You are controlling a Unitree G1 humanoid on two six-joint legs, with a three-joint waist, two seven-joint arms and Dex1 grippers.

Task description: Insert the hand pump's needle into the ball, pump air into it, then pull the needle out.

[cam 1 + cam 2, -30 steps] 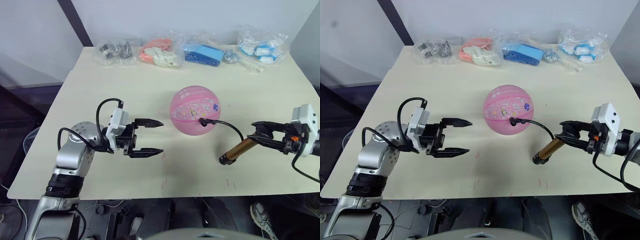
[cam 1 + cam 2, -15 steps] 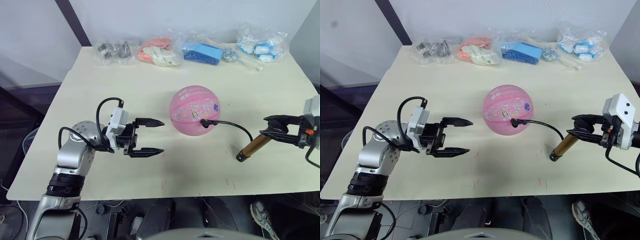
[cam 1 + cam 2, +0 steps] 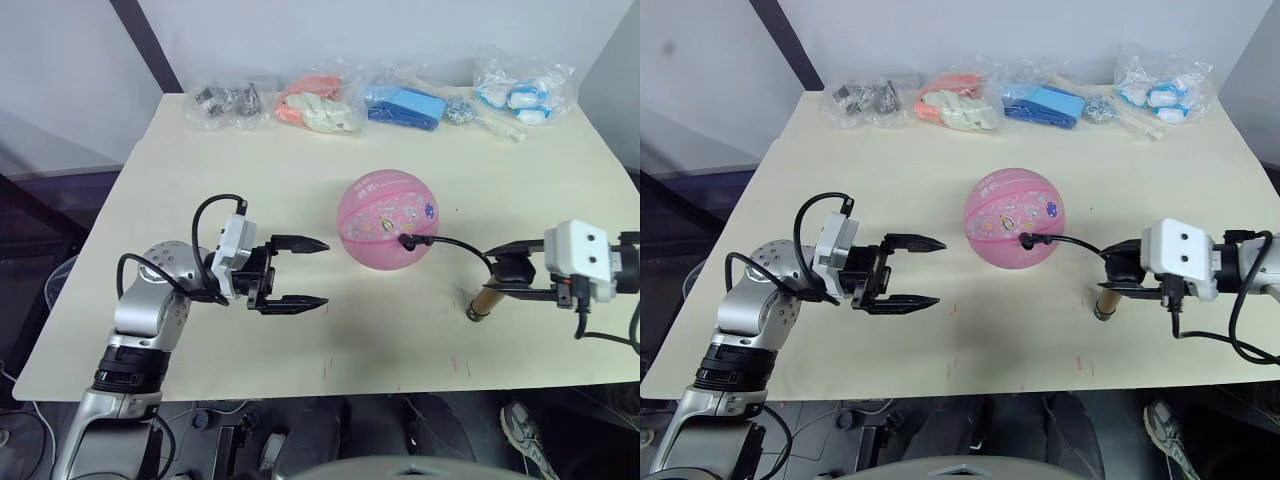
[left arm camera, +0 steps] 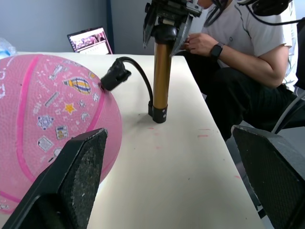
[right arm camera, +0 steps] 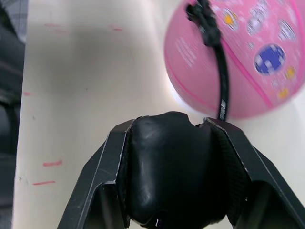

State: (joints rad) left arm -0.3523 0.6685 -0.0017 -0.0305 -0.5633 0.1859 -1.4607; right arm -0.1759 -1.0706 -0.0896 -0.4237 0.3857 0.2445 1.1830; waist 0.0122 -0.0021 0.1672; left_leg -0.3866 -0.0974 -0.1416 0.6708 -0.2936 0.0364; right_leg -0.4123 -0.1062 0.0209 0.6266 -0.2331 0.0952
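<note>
The pink ball [image 3: 388,222] rests mid-table. The needle is hidden in the ball; its black fitting [image 3: 408,241] presses against the valve, and the thin black hose [image 3: 460,248] arcs over to the hand pump [image 4: 162,71]. The gold pump stands upright with its base on the table, right of the ball. My right gripper [image 3: 505,270] is shut on the pump's black top end [image 5: 171,162]. My left gripper [image 3: 322,272] hovers open to the left of the ball, a short gap away, with nothing between its fingers [image 4: 71,176].
Several clear bags of small items [image 3: 320,105] line the table's far edge. A seated person [image 4: 248,52] is beyond the table's right side, with a laptop [image 4: 90,40] behind the ball in the left wrist view. Bare tabletop [image 3: 380,340] lies in front of the ball.
My right gripper has turned and swung the pump from a slant to upright, shifting its top slightly toward the ball. The ball, the fitting and my left arm have stayed put.
</note>
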